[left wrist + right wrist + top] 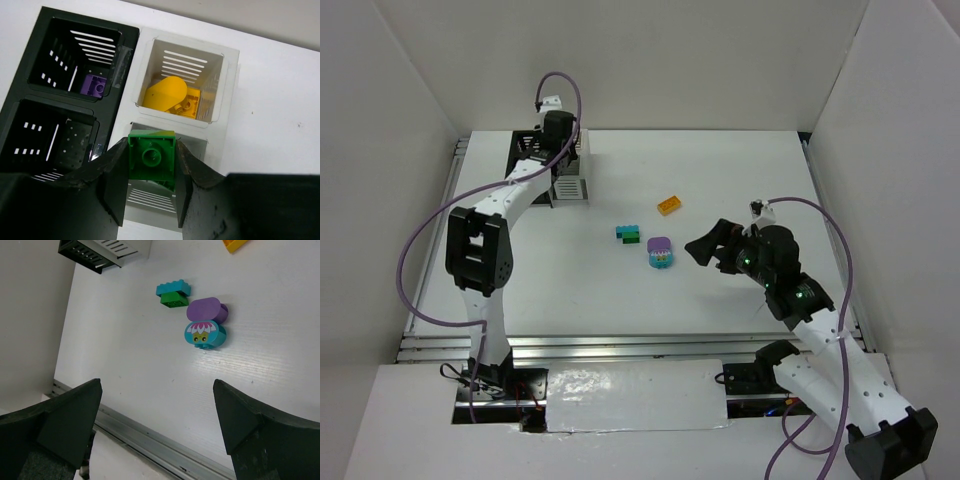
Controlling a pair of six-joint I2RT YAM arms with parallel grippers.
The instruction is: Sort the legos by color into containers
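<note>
Left claw (151,150) is clamped tight on a green lego (151,162), one finger on each side. The square brick's hollow underside with its round tube faces the wrist camera, and there is a lighter strip along its far edge. It hangs over the near compartment of the white container (227,85), above the rim, not in it.

At 12 o'clock from the claw, the far white compartment holds yellow legos (172,97): a rounded piece leaning on a studded brick. At 10 o'clock, the far compartment of the black container (30,45) has one purple lego (94,86) on its floor. Black and white containers touch side by side, at about 11 o'clock on the table (740,170).

Right claw (705,240) is spread wide, nothing between its fingers, above the table at 3 o'clock. Loose legos lie mid-table:
- a teal brick (173,288) on a green one (174,300)
- a purple rounded piece (204,309) touching a teal piece with a flower face (205,335), just at 5 o'clock from the stack
- an orange lego (669,204) at 1 o'clock, apart from the others
</note>
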